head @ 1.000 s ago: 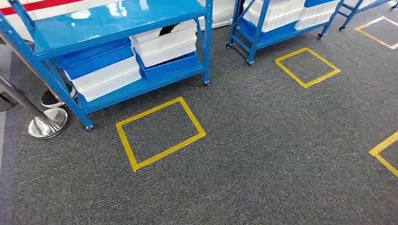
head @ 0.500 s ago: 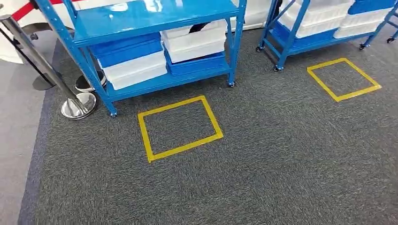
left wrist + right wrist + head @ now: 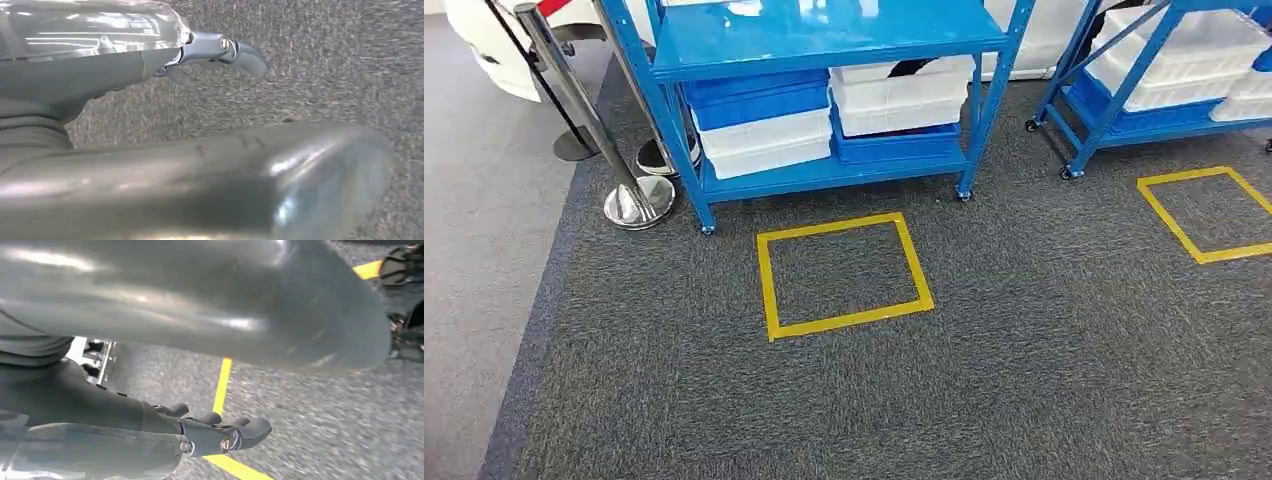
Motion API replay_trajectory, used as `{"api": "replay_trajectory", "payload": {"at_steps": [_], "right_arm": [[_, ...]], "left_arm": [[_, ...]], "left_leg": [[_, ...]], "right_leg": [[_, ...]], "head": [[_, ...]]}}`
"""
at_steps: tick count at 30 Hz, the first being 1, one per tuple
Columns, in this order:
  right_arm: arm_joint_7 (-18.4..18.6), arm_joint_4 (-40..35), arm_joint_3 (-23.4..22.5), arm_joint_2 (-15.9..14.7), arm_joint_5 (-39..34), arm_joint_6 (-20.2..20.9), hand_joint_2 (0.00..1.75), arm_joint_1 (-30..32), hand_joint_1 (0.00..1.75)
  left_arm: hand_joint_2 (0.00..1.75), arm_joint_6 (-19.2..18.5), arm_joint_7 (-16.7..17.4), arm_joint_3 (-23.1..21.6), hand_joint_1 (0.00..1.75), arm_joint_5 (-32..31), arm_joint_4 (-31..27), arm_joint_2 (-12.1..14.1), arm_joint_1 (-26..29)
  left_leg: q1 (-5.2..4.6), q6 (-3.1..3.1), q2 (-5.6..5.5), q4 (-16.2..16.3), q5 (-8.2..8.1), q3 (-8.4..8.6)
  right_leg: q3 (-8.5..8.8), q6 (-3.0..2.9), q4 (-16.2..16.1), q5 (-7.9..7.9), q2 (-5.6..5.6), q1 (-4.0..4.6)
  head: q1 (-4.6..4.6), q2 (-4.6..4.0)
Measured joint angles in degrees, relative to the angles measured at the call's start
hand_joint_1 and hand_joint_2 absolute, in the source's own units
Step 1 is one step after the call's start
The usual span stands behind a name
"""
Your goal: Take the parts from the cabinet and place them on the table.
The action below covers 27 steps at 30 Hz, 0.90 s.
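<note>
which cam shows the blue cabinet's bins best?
Head view: the blue cabinet sits in front, blue and white bins stacked on its lower shelf. Both wrist views look at carpet past the hands and show no bins.

Blue shelf rack (image 3: 824, 30) holds stacked blue and white bins (image 3: 764, 125) on dark carpet (image 3: 924, 400).

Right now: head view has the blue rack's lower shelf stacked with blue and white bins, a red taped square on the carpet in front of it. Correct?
Not quite. The taped square on the carpet in front of the blue rack is yellow, not red, as the head view shows. The rest holds: the lower shelf carries stacked blue bins and white bins.
</note>
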Motion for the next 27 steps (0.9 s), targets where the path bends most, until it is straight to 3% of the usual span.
{"api": "replay_trajectory", "payload": {"at_steps": [1,4,6,7,9,10,11,12,13,14,15,16,17,18,20,21,22,25,26,27], "right_arm": [[0.1,0.0,-0.1,0.0,0.0,0.0,0.00,-0.2,0.00],[0.1,0.0,-0.1,0.0,0.0,0.2,0.00,-0.4,0.00],[0.2,0.0,-0.1,0.1,0.1,0.3,0.00,-0.5,0.00],[0.3,0.0,-0.2,0.1,0.1,0.3,0.00,-0.4,0.00],[0.3,0.0,-0.2,0.1,0.1,0.4,0.00,-0.3,0.00],[0.3,0.0,-0.2,0.1,0.1,0.4,0.00,-0.3,0.00],[0.3,0.0,-0.2,0.1,0.1,0.4,0.00,-0.3,0.00],[0.3,0.0,-0.2,0.1,0.1,0.4,0.00,-0.3,0.00],[0.3,0.0,-0.2,0.1,0.1,0.4,0.00,-0.3,0.00],[0.3,0.0,-0.2,0.1,0.1,0.4,0.00,-0.3,0.00],[0.3,0.0,-0.2,0.2,0.1,0.5,0.00,-0.2,0.00],[0.4,0.2,-0.2,0.5,0.1,0.5,0.00,-0.1,0.00],[0.4,0.2,-0.2,0.4,0.1,0.5,0.00,-0.2,0.00],[0.4,0.2,-0.2,0.4,0.1,0.5,0.00,-0.6,0.00],[0.4,0.2,-0.2,0.4,0.1,0.7,0.00,-0.7,0.00],[0.4,0.1,-0.2,0.4,0.1,0.7,0.00,-0.9,0.00],[0.5,0.1,-0.2,0.4,0.1,0.9,0.00,-0.9,0.00],[0.6,0.1,-0.2,0.4,0.1,1.2,0.00,-0.9,0.00],[0.6,0.1,-0.2,0.4,0.1,1.2,0.00,-0.8,0.00],[0.7,0.1,-0.2,0.3,0.1,1.2,0.00,-0.7,0.00]], "left_arm": [[0.00,0.0,0.0,0.1,0.00,0.1,0.0,0.0,-0.1],[0.00,0.3,0.1,0.2,0.00,0.2,0.0,0.0,-0.1],[0.00,0.4,0.2,0.3,0.00,0.3,0.0,-0.1,-0.1],[0.00,0.4,0.2,0.4,0.00,0.3,0.0,-0.1,-0.2],[0.00,0.5,0.3,0.6,0.00,0.4,0.0,-0.1,-0.2],[0.00,0.5,0.3,0.6,0.00,0.5,0.0,-0.1,-0.1],[0.00,0.5,0.4,0.7,0.00,0.5,0.0,-0.1,0.0],[0.00,0.5,0.5,0.7,0.00,0.5,0.0,-0.1,0.1],[0.00,0.5,0.5,0.8,0.00,0.5,0.0,-0.1,0.2],[0.00,0.5,0.5,0.8,0.00,0.5,0.0,-0.1,0.2],[0.00,0.5,0.5,0.9,0.00,0.5,0.0,0.0,0.3],[0.00,0.6,0.5,1.0,0.00,0.5,0.0,0.1,0.3],[0.00,0.6,0.5,1.0,0.00,0.5,0.0,0.0,0.3],[0.00,0.6,0.5,1.1,0.00,0.5,0.0,0.0,0.3],[0.00,0.6,0.5,1.1,0.00,0.5,0.0,0.0,0.3],[0.00,0.6,0.5,1.1,0.00,0.5,-0.1,0.0,0.3],[0.00,0.5,0.5,1.2,0.00,0.5,-0.1,0.0,0.3],[0.00,0.4,0.8,1.2,0.00,0.2,-0.1,0.0,0.1],[0.00,0.4,0.9,1.2,0.00,0.0,-0.1,0.0,0.2],[0.00,0.3,1.0,1.2,0.00,0.0,-0.1,0.0,0.3]], "left_leg": [[-0.40,-0.48,-0.27,0.6,-0.61,-0.08],[-0.20,-1.34,-0.27,-0.1,-1.02,0.33],[-0.02,-2.02,0.29,1.7,-1.85,0.36],[0.00,-2.22,0.61,4.9,-3.29,-1.31],[0.19,-2.53,0.78,14.5,-6.68,-7.07],[0.20,-2.60,0.78,18.1,-7.03,-9.66],[0.19,-2.53,0.78,19.1,-6.00,-11.13],[0.19,-2.36,0.78,17.3,-3.67,-11.20],[0.16,-2.07,0.78,13.6,-0.43,-10.28],[0.07,-1.54,0.83,8.3,3.35,-8.69],[-0.31,-0.85,1.05,4.4,5.36,-7.69],[-0.86,-0.32,1.46,5.0,4.31,-7.23],[-1.01,0.15,1.58,3.4,3.39,-6.25],[-1.15,0.16,1.51,2.9,2.85,-6.08],[-0.92,0.95,1.01,1.7,2.21,-4.65],[-0.54,0.95,0.94,0.5,2.16,-3.38],[-0.55,1.36,0.92,-0.2,1.86,-2.20],[-0.40,1.48,0.77,-0.5,0.20,-0.12],[-0.33,1.32,0.64,-0.5,-0.50,0.77],[-0.22,1.09,0.49,-0.5,-1.34,1.84]], "right_leg": [[0.31,-0.56,-0.8,-0.88,0.18,0.42],[0.43,-1.94,-0.7,-1.54,0.17,0.75],[1.41,-2.85,-1.4,-1.70,0.03,0.31],[1.83,-3.30,-1.4,-2.02,-0.22,0.33],[2.59,-3.56,-1.4,-2.85,-0.38,0.54],[3.12,-3.60,-1.4,-3.37,-0.36,0.61],[3.81,-3.58,-1.4,-3.93,-0.31,0.66],[4.60,-3.53,-1.5,-4.53,-0.28,0.71],[5.51,-3.47,-1.5,-5.19,-0.28,0.80],[6.55,-3.38,-1.5,-5.93,-0.32,0.89],[7.36,-3.27,-1.6,-6.61,-0.42,0.92],[7.47,-2.85,-1.7,-7.02,-0.56,1.04],[7.56,-2.32,-2.0,-7.19,-0.30,0.72],[8.02,-2.00,-2.1,-7.33,-0.49,0.65],[8.51,-1.09,-1.2,-6.35,-0.76,0.69],[7.36,-0.97,1.4,-5.86,-0.69,0.48],[5.04,-0.91,5.2,-5.48,-0.48,0.54],[-3.84,-0.43,15.5,-10.25,-0.24,0.36],[-5.65,-0.19,16.3,-10.87,-0.24,0.26],[-6.55,0.08,15.1,-10.26,-0.25,0.16]], "head": [[-0.02,0.00],[-0.04,0.00],[-0.04,0.00],[-0.04,0.00],[-0.04,0.00],[-0.04,0.00],[-0.04,0.00],[-0.04,0.00],[-0.04,0.00],[-0.04,0.00],[-0.04,0.00],[-0.02,0.00],[-0.06,0.00],[-0.04,0.00],[-0.04,0.00],[-0.02,0.00],[-0.04,0.00],[-0.04,0.00],[-0.02,0.00],[-0.04,0.00]]}}
